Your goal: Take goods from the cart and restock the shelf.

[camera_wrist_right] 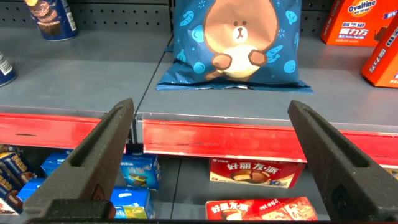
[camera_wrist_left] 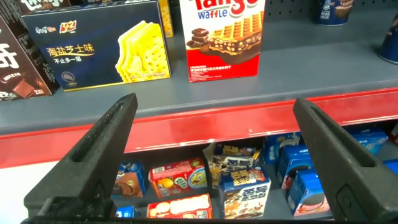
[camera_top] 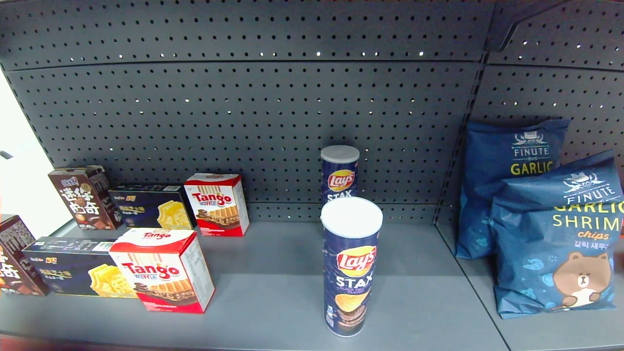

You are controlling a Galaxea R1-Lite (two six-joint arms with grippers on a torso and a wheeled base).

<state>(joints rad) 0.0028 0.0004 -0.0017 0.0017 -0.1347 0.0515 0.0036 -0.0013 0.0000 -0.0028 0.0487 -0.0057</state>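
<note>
The left gripper (camera_wrist_left: 214,104) is held wide open, nothing gripped, before the red front edge of the shelf (camera_top: 273,292), and a wafer box (camera_wrist_left: 224,37) is faced. The right gripper (camera_wrist_right: 211,107) is likewise spread wide and empty, with the bear chip bag (camera_wrist_right: 233,43) ahead. On the shelf, the front can (camera_top: 351,265) is stood mid-shelf, the rear can (camera_top: 339,173) at its 12 o'clock. Snack boxes are ranged at 9 o'clock of the cans, and chip bags are leaned at 3 o'clock.
</note>
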